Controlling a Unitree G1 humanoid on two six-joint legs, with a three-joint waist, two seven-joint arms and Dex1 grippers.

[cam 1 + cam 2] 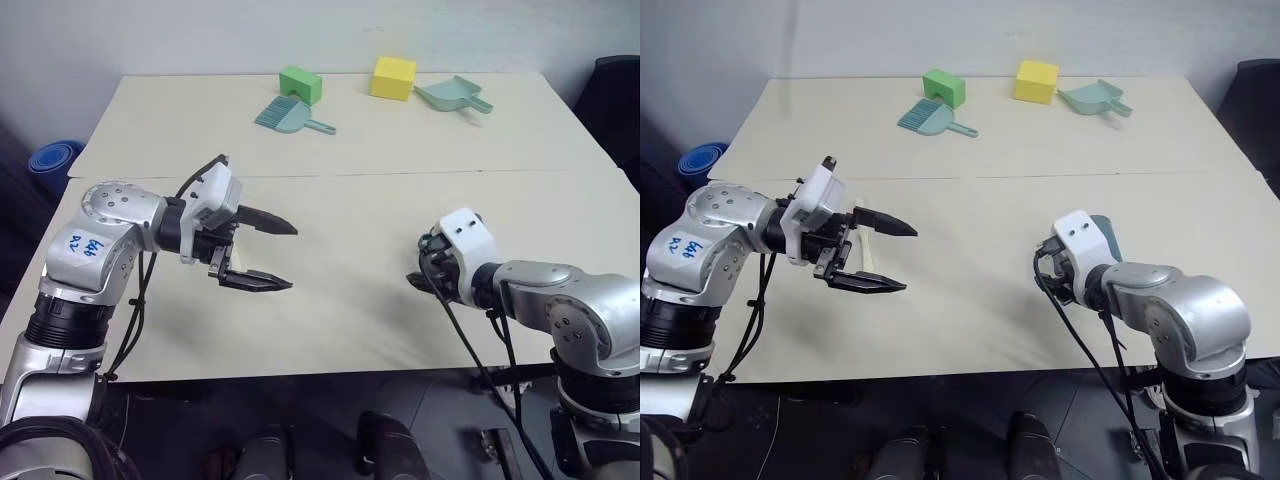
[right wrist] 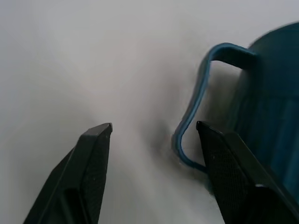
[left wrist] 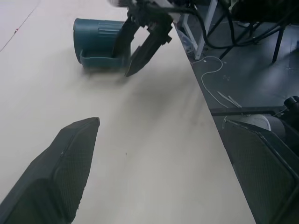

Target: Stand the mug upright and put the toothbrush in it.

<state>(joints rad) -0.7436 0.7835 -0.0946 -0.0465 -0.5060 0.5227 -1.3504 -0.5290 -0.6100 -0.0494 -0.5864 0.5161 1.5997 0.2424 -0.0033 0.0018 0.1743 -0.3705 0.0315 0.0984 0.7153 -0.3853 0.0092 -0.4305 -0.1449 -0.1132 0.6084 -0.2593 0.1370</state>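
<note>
**Mug on its side, right gripper at the handle**

The mug (image 3: 100, 44) lies tipped on the table (image 1: 350, 200), its loop handle against the tabletop. The right gripper (image 2: 154, 140) stands spread beside it, nothing pinched. The mug is judged rigid, light and smooth; the handle or rim offers purchase. The left gripper (image 1: 262, 255) is spread wide, well apart.

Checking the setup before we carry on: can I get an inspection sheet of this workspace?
Surface: pale table, two tops joined.
Job's things: mug on its side by the right gripper; toothbrush flat on the table behind the left gripper.
Clutter: green block, yellow block, hand brush, dustpan, at the far edge.
Grippers: both open; the right one at the mug's handle.
Cables: black cables along both arms.
Surroundings: blue object left of table; dark chair right.
</note>
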